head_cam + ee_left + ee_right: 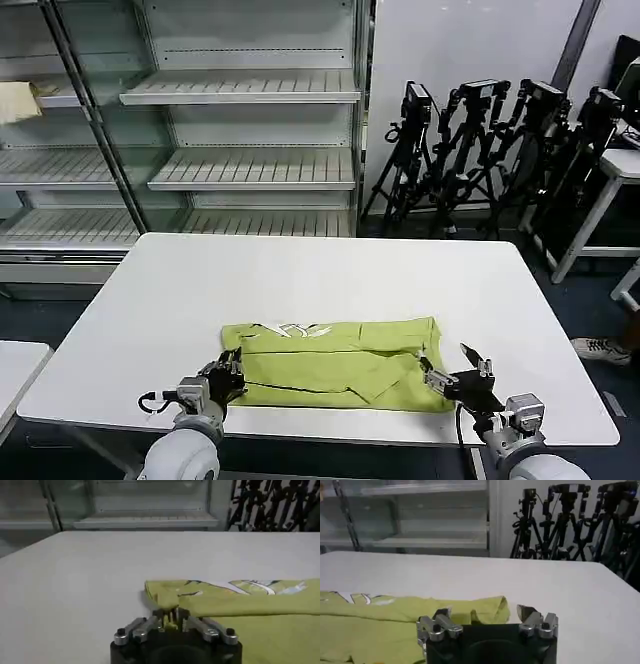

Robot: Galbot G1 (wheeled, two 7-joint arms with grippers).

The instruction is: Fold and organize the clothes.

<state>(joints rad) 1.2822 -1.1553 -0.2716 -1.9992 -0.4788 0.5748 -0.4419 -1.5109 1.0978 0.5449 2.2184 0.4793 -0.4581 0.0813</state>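
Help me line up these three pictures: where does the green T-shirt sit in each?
Head view: T-shirt at the table's near edge, between both hands.
Left wrist view: lower right, just beyond the left hand.
Right wrist view: lower left, beside the right hand.
Shared landmark: the white print near the collar.

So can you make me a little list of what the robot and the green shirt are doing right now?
shirt: lime T-shirt, folded into a long band, lying flat on the white table
left gripper: at the shirt's left end, fingers shut on the T-shirt's edge
right gripper: at the shirt's right end, fingers open, one over the fabric, one beside it
behind the table: bare shelves and black tripods
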